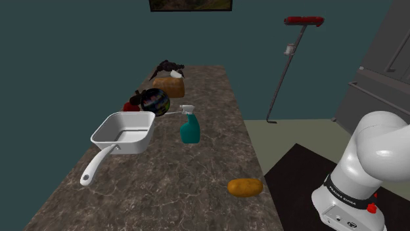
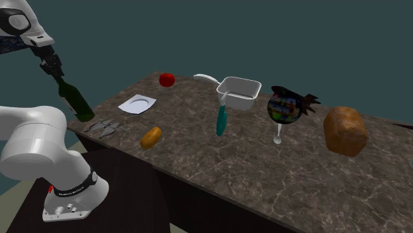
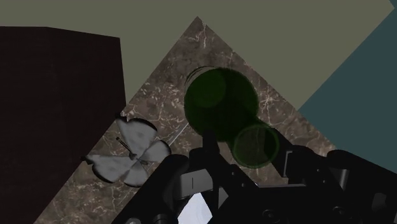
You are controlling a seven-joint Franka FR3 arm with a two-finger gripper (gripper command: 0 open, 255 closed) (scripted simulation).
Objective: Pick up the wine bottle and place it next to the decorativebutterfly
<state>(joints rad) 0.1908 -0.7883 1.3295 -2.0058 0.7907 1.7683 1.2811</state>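
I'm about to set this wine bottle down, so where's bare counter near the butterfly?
Bare counter lies between the butterfly and the potato. Toward the white plate the gap is tighter. Crowded around the pan and spray bottle.

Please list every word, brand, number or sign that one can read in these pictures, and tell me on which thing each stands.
Black band on the arm's base: white lettering, too small to read surely.
Bottle: pale label, not readable. Spray bottle: no label shows.
Nothing else bears text.
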